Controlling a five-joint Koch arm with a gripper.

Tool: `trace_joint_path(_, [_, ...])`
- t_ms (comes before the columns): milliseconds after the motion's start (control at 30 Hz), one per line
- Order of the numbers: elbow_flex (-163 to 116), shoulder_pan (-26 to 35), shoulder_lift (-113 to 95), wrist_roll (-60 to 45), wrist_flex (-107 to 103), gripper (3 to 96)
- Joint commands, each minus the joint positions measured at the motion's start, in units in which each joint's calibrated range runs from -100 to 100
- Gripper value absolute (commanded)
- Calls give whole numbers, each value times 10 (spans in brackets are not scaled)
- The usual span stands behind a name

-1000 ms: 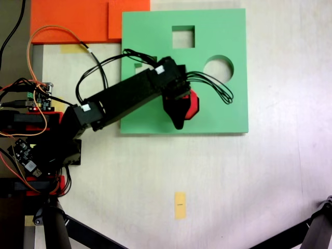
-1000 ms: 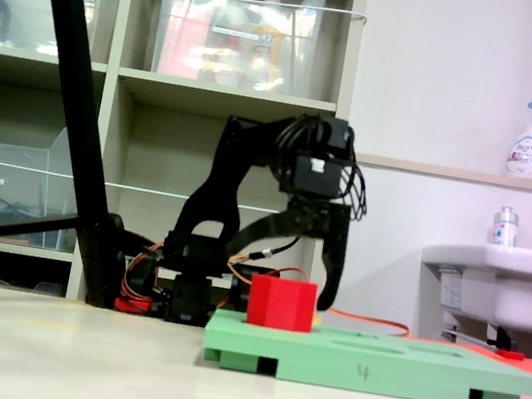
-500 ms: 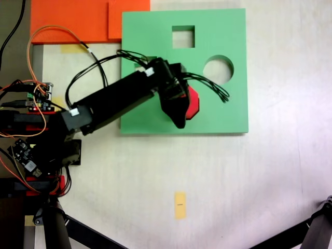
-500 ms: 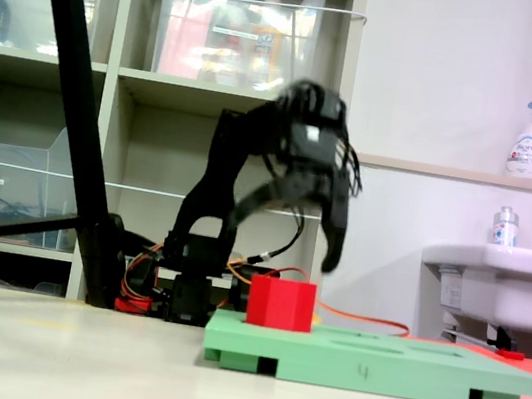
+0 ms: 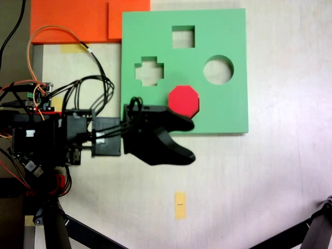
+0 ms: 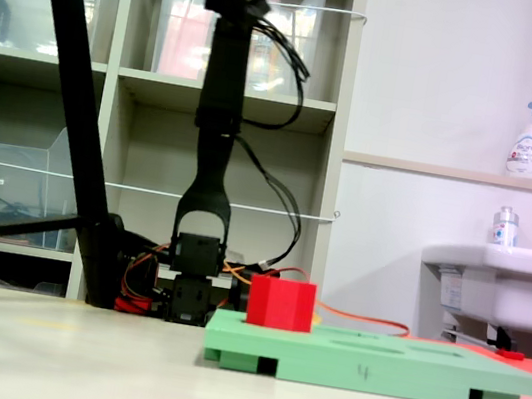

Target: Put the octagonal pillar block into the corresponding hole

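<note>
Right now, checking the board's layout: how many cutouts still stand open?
3: a square near the top edge, a cross at left, a circle at right. The red block covers another.

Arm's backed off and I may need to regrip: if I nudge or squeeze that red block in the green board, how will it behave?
The red block looks like foam, so probably light and slightly squashy under the gripper. Its flat facets should not roll. In the second exterior view it stands well proud of the green board, so a sideways nudge would likely tilt it rather than slide it.
</note>
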Motion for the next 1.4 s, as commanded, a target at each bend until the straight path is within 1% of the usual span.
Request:
trace_joint_path(33, [-11, -14, -11, -36, 60, 571])
trace_joint_path(133, [-218, -29, -103, -36, 142, 571])
trace_joint_path(233, [-422, -24, -195, -46, 240, 571])
trace_joint_path(333, [-704, -14, -316, -69, 446, 568])
trace_joint_path(467, [-1042, -14, -407, -79, 765, 510])
trace_joint_path(533, [-1184, -8, -439, -88, 869, 495])
trace_joint_path(733, [-1464, 16, -559, -112, 854, 494])
trace_joint_path(833, [-1567, 21, -561, -136, 830, 490])
trace_joint_path(1000, [-1570, 26, -561, -149, 809, 490])
trace_joint_path(1067, [-1570, 26, -561, -159, 738, 491])
trace_joint_path(1133, [-1570, 25, -561, -174, 719, 456])
trace_joint_path(1233, [-1570, 18, -561, -174, 718, 497])
trace_joint_path(1400, [-1570, 18, -561, -173, 718, 497])
